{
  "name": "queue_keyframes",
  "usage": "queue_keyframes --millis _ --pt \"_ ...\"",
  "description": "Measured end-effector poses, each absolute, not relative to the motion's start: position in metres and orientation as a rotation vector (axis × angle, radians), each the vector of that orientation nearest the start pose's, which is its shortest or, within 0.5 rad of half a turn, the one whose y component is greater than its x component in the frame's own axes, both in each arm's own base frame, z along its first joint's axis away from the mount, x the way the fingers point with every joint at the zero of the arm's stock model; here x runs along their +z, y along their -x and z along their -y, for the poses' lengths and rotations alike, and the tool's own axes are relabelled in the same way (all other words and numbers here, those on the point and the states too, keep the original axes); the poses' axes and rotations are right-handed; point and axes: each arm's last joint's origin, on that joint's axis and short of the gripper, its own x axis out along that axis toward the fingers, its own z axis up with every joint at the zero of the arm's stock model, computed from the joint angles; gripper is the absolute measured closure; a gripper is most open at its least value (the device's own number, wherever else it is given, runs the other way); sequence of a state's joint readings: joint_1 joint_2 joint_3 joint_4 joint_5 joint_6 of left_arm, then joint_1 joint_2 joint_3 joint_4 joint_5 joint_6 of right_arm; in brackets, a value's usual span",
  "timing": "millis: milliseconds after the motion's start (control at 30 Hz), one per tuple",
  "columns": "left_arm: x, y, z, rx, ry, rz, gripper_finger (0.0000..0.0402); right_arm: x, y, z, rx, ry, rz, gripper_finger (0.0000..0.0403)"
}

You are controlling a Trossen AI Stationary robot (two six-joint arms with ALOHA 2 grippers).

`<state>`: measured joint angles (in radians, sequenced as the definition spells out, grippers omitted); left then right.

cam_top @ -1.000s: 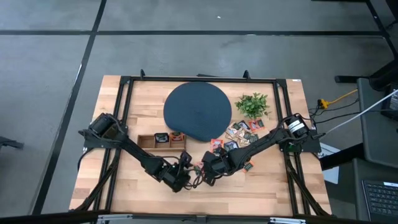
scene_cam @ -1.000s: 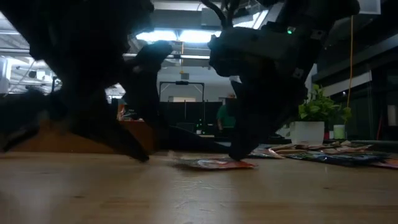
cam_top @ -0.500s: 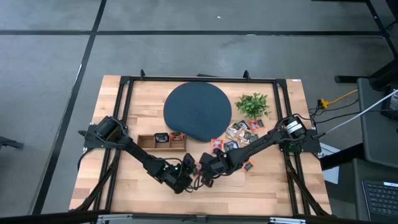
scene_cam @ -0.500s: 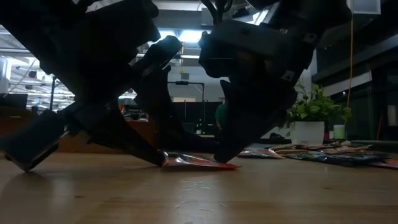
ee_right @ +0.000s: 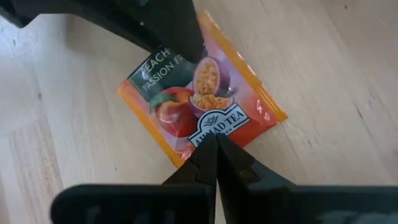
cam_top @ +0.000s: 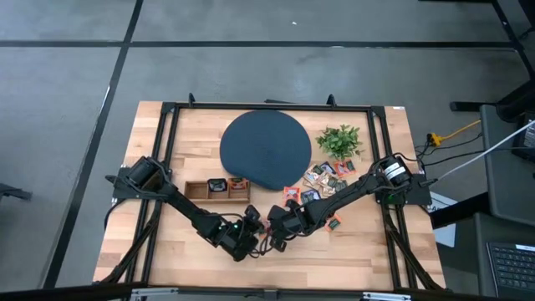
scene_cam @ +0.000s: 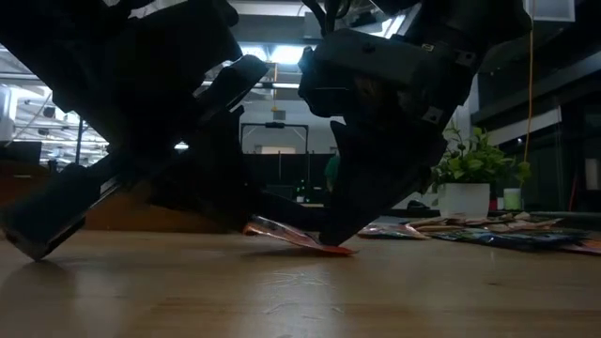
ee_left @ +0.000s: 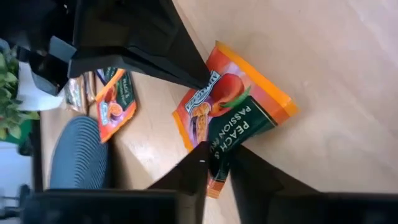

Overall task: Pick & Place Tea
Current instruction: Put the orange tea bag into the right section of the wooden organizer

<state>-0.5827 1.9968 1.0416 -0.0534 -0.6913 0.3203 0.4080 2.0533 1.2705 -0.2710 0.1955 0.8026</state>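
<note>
**A:** Where does it stand, starting closest to the front edge of the table?

**B:** Nearest, in front of the round dark disc (cam_top: 266, 150), both grippers meet over one orange peach sachet (ee_left: 233, 118). The left gripper (ee_left: 216, 168) is still closing its two fingers on one edge of that sachet. The right gripper (ee_right: 214, 149) has its tips drawn together on the opposite edge. In the low view the sachet (scene_cam: 299, 237) sits tilted, one side raised and the other on the wood, so I judge it to be mid-pickup or mid-handover, not carried yet.

**A:** Which arm ends up with it?

**B:** Can't say from this; only the right looks clamped on it, the left is still closing.

**A:** And farther back?

**B:** Just in front of the disc, to its left, a small wooden tray (cam_top: 217, 190) shows two sachets inside. That is probably the target, so I'd count those two as done.

**A:** What's left?

**B:** To the right of the disc's front edge, the pile of loose sachets (cam_top: 322, 180) lies flat on the table, near the small green plant (cam_top: 339, 140). One more sachet (cam_top: 333, 222) lies apart, in front of that pile. So most of the tea is unplaced; the job looks early, with one piece in hand.
</note>
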Motion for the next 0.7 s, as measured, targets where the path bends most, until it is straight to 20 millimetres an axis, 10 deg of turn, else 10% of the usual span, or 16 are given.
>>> queue_keyframes --millis 700 --pt "0.126 -0.278 0.200 0.011 -0.721 -0.929 0.0399 0.124 -0.379 -0.159 -0.119 -0.323 -0.969 0.0318"
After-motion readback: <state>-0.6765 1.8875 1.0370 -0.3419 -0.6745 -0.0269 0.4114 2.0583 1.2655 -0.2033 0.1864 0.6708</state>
